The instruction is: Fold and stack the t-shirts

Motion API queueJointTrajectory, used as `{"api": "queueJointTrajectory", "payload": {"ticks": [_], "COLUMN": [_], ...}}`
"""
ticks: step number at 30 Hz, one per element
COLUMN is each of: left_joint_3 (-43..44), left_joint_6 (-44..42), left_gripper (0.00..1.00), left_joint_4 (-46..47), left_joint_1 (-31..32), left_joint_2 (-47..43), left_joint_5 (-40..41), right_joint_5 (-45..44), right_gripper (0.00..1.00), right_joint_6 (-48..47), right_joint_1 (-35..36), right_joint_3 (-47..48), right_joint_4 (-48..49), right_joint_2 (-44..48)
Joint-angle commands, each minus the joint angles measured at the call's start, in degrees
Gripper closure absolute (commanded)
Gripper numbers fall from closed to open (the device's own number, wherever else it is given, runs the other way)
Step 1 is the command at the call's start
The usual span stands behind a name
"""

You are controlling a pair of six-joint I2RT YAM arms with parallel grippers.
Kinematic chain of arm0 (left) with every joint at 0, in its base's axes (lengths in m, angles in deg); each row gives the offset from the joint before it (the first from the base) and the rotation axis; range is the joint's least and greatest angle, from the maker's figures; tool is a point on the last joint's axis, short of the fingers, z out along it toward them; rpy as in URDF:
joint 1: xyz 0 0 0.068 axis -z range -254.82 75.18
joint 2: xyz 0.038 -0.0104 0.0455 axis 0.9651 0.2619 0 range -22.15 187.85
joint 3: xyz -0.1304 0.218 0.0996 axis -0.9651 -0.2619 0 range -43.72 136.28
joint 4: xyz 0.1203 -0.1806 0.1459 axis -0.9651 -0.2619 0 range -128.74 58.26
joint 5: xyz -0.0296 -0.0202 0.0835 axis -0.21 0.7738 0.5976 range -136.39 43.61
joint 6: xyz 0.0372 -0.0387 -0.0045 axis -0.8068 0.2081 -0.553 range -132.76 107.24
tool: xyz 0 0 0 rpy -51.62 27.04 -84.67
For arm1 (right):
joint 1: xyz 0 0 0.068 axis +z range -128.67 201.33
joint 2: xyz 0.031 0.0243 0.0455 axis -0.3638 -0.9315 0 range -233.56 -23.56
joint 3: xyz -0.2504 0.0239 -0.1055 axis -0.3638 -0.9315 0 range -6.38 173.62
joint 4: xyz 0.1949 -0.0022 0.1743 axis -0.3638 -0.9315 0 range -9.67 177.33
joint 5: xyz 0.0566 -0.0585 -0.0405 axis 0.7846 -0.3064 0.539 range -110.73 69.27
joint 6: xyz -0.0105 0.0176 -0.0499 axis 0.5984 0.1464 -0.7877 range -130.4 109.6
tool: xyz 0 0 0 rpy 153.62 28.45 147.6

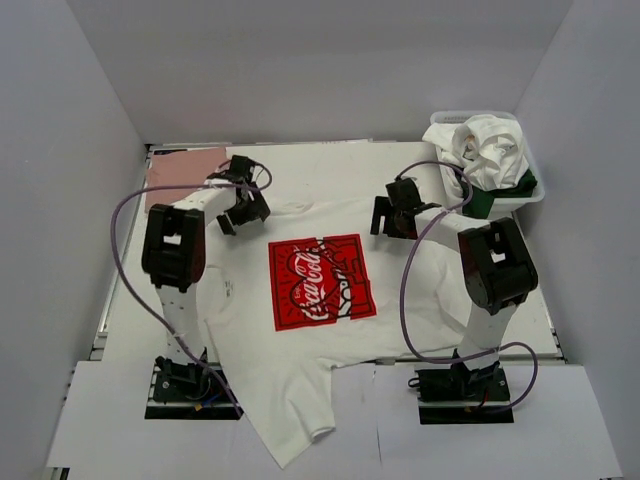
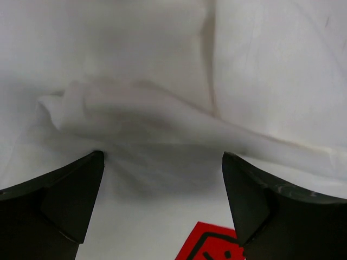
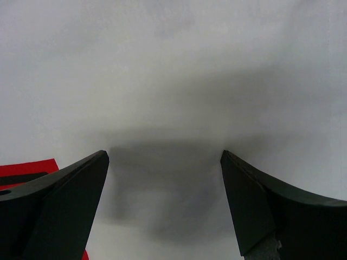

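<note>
Hanging over the white t-shirt beside its red print, the left tool and right tool stand wide apart.

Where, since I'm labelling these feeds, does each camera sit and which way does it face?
Top: above and behind the arms, looking down; both arms show, left gripper and right gripper over the white t-shirt.
Left wrist: on the left arm, facing a bunched fold; its open fingers show.
Right wrist: on the right arm, facing smooth cloth; open fingers show.
Shared: the red print, in all three.
</note>
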Motion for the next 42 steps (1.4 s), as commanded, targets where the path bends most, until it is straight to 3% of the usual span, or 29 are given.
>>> {"api": "queueJointTrajectory", "payload": {"ticks": [1, 5, 8, 12, 15, 18, 19, 24, 30, 33, 37, 42], "left_joint_3": [11.5, 33.5, 40.3, 41.8, 39.5, 29.3, 20.9, -12.3, -34.3, -39.1, -39.1, -39.1], "left_joint_6": [0.0, -3.4, -4.8, -6.9, -6.9, -6.3, -5.8, -2.7, 3.3, 5.4, 7.4, 8.1], "left_gripper": [0.00, 0.00, 0.00, 0.00, 0.00, 0.00, 0.00, 0.00, 0.00, 0.00, 0.00, 0.00], "left_joint_4": [-8.6, -15.1, -15.7, -14.8, -13.5, -8.7, -5.1, 10.7, 15.5, 15.4, 11.7, 9.4], "left_joint_1": [-2.1, -2.7, -2.7, -2.7, -1.1, -0.4, 0.2, 2.5, 5.6, 5.7, 5.7, 5.7], "left_joint_2": [14.4, 24.5, 26.1, 23.1, 16.0, 4.9, 1.6, -21.0, -29.1, -28.5, -24.4, -21.7], "left_joint_5": [3.5, 4.7, 5.2, 5.2, 5.2, 2.0, -2.6, -8.9, -11.5, -9.2, -5.1, -2.5], "right_joint_5": [-0.7, 2.5, 3.1, 3.1, 3.5, 4.9, 6.2, 12.9, 7.6, 0.3, -13.6, -18.1], "right_gripper": [0.10, 0.10, 0.10, 0.10, 0.10, 0.10, 0.10, 0.10, 0.10, 0.10, 0.10, 0.10], "right_joint_6": [0.9, -0.8, -4.9, -8.2, -7.2, -4.8, -4.5, -0.2, 4.6, 7.0, 11.2, 15.1], "right_joint_1": [-1.9, -3.3, -3.7, -3.1, -2.7, -1.6, -1.1, 2.3, 2.7, 2.4, 0.4, -7.1], "right_joint_3": [5.4, 12.5, 15.0, 13.0, 8.5, -0.7, -1.9, -12.0, -22.8, -22.7, -22.7, -23.4], "right_joint_4": [1.6, 0.7, -0.9, -3.1, -7.0, -7.7, -7.5, -13.4, -11.1, -12.8, -13.9, -16.5], "right_joint_2": [-4.4, -8.4, -7.9, -0.3, 7.0, 14.4, 15.6, 22.9, 30.3, 28.2, 28.6, 29.1]}}
